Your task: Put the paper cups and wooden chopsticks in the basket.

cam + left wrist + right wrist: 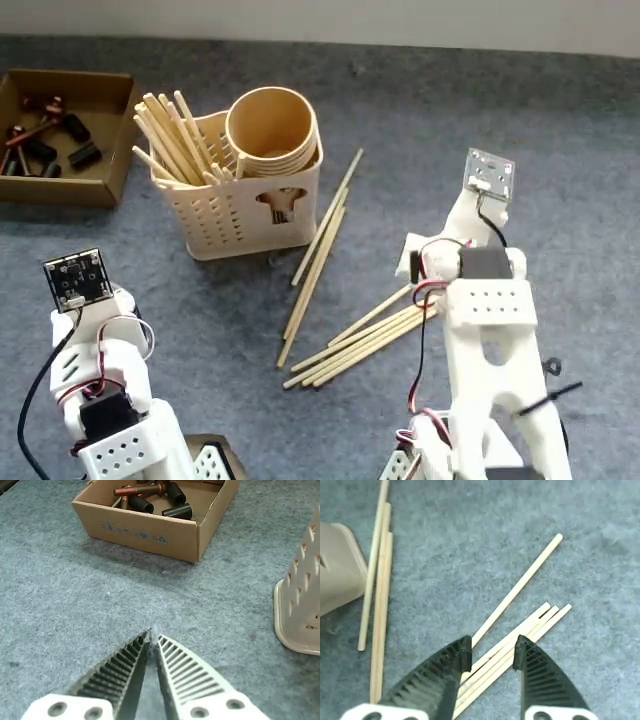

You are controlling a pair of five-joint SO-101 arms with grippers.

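Task partly done: paper cups (272, 130) and several chopsticks (172, 132) stand in the basket (240, 218); loose chopsticks (365, 343) lie mid-surface; right tool (492, 646) apart above them; left tool (152, 636) together.

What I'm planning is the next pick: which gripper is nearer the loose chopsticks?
Right. The right gripper hangs just over the loose chopsticks, fingers open either side of them. The left gripper is shut over carpet, facing the cardboard box, well away.

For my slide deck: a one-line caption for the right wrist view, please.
Open right gripper poised over a cluster of wooden chopsticks, a corner of the basket nearby.
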